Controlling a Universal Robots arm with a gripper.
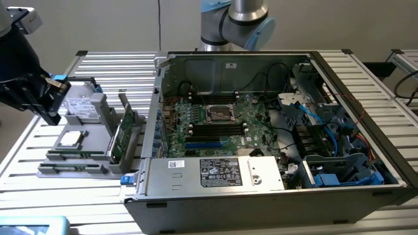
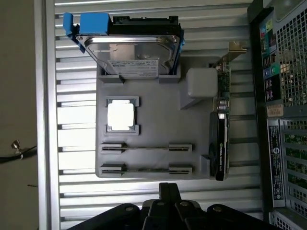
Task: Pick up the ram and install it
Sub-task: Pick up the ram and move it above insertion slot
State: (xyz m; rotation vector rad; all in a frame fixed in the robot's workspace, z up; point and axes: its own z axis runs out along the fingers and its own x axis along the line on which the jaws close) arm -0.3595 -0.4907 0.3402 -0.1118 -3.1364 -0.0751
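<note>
Operator: Where was the ram (image 2: pixel 146 148)?
Observer: On edge in the clips of the grey tray (image 2: pixel 158 122), at six o'clock from the processor chip (image 1: pixel 72 139) in the exterior view, a second stick (image 2: pixel 146 169) just beside it. The tray lay at nine o'clock from the open computer case (image 1: pixel 216 66).
Operator: And the gripper (image 2: pixel 164 188)?
Observer: Pressed together, carrying nothing. It hung at ten o'clock from the tray in the exterior view, clear of both sticks.
</note>
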